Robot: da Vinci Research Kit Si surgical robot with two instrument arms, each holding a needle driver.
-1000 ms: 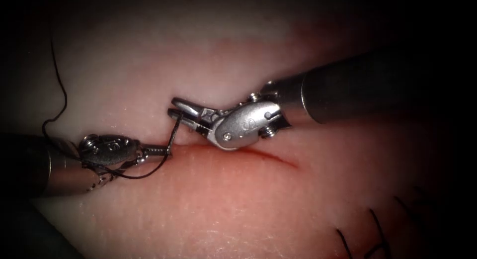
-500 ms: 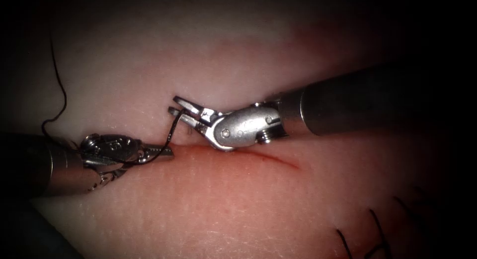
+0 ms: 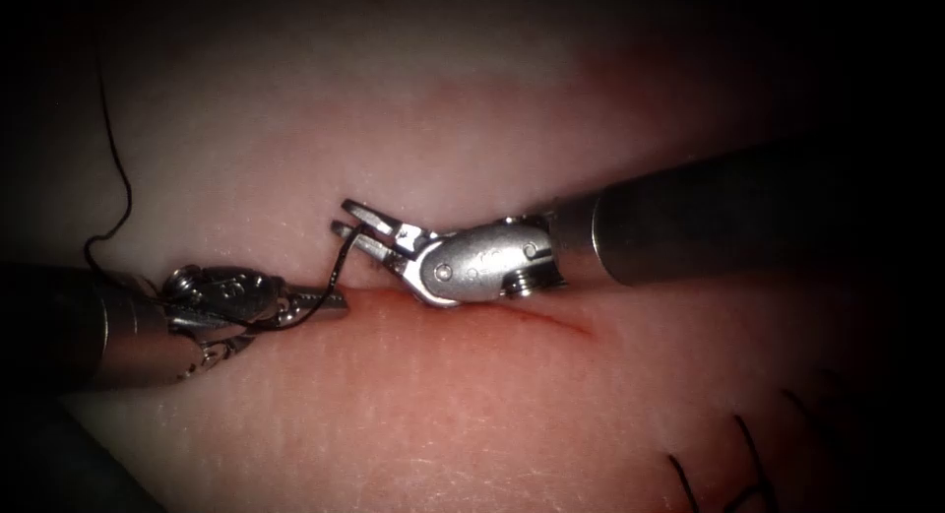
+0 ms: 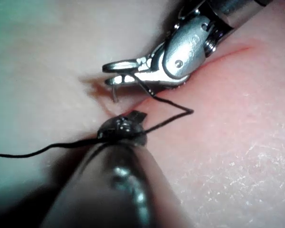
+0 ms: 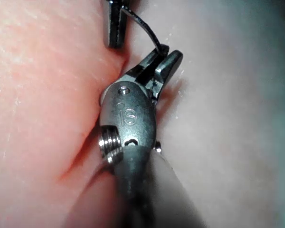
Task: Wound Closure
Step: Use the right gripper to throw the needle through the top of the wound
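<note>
The right end effector (image 3: pixel 352 221) was seen reaching in over the left end of the cut (image 3: pixel 551 316), its jaws closed on the needle (image 3: pixel 342 262) near the needle's upper end; in the right wrist view the dark curve (image 5: pixel 147 29) of the thread was seen at the tips of the right end effector (image 5: pixel 162 56). From that grip the thread ran down and to the left to the left end effector (image 3: pixel 330 299), while the needle's lower end pointed down just beneath the right jaws; whether that lower end was sunk into the tissue (image 3: pixel 443 405) or merely rested on it could not be told.

The left end effector was laid low along the tissue at the left of the cut, its jaws drawn together and, as far as could be judged, not clamped on the thread (image 3: pixel 120 183); in the left wrist view the thread (image 4: pixel 173 103) was seen running from the right end effector (image 4: pixel 118 72), bent sharply over the pink side of the cut, then led back across the left end effector (image 4: pixel 137 116) and away behind it. A slack length of thread was trailed up over the pale tissue at far left; short cut ends of thread (image 3: pixel 748 444) were left standing well apart at the lower right.
</note>
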